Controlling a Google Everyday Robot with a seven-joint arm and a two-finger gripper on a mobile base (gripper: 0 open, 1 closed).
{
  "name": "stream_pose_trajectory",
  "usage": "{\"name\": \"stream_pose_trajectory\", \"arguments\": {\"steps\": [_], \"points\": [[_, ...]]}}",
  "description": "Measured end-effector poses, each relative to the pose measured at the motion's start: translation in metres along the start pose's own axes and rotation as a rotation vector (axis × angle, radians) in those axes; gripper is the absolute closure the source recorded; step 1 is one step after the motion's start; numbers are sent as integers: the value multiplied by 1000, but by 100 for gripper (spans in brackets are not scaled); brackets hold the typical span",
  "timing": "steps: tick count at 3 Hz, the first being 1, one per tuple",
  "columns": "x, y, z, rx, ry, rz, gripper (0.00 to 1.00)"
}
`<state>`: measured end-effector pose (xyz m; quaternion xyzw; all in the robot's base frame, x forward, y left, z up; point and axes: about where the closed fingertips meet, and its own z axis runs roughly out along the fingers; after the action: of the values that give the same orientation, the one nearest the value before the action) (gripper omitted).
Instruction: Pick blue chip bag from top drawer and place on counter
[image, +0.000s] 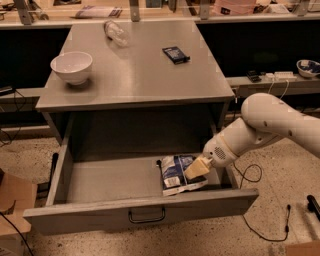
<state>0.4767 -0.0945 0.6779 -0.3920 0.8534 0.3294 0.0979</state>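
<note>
The gripper (196, 168) meets the blue chip bag (173, 176) at 5 o'clock in the open top drawer (107, 181) (its hold cannot be told); 1 bowl (71, 66) stands on the counter (142, 77).

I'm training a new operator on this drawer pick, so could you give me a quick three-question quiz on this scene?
1. True or false: the blue chip bag lies inside the open top drawer.
2. Fill in: on the counter, towards the picture's left, stands a white ____.
3. Where is the gripper? A) above the counter; B) down in the drawer, at the bag; C) outside the drawer, at its handle.

Key: 1 true; 2 bowl; 3 B.
</note>
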Motion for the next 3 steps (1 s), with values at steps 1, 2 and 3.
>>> {"name": "stream_pose_trajectory", "arguments": {"steps": [1, 2, 3], "points": [[-31, 20, -53, 86, -85, -111, 100], [-53, 41, -102, 161, -153, -221, 100], [-82, 60, -172, 293, -249, -359, 100]]}}
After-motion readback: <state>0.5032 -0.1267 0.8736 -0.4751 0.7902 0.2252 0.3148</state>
